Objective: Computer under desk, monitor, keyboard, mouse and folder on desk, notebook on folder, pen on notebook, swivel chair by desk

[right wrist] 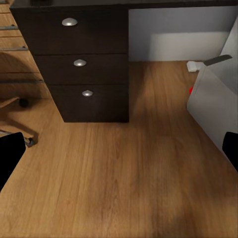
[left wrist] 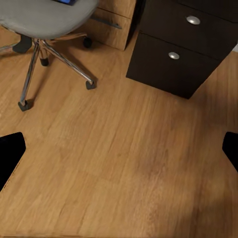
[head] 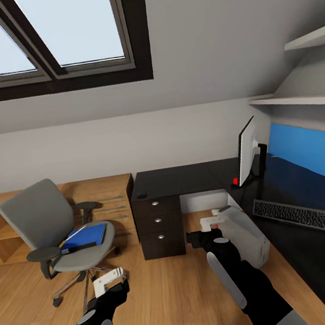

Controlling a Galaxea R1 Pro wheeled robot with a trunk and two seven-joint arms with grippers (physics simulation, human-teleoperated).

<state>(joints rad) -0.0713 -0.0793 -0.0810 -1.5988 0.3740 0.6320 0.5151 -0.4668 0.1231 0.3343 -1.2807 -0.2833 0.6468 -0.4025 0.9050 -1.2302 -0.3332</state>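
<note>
A low light-wood shelving counter (head: 104, 192) runs along the white back wall under a dark-framed skylight (head: 60, 37), and butts against the end of the large L-shaped worktop (head: 185, 177) with its glossy black top. A dark drawer unit (head: 159, 228) with round silver knobs stands under that end of the worktop, between the chair and the open knee space.

The grey upholstered swivel chair (head: 40, 217) with oval black armrests and a chrome wheeled base stands on the wooden floor (head: 167, 297) in front of the counter, apart from the worktop. On its seat lies the flat bright blue folder (head: 87, 236), with a dark thin item at its front edge that is too small to make out.

The wide flat monitor (head: 247, 152) stands near the inner corner of the worktop, seen almost edge-on. The slim keyboard (head: 306, 216) with dark grey keys lies on the right wing, near its front edge, before a blue wall panel (head: 312, 150). A small dark lump, perhaps the mouse (head: 142, 195), sits at the worktop's left end.

The light grey boxy computer tower (head: 246, 236) stands tilted on the floor beside the right wing's edge. The right tool (head: 209, 224) hangs just beside its upper end, fingers spread, gripping nothing. The left tool (head: 108, 281) hovers above bare floor near the chair's base, fingers likewise apart and empty
</note>
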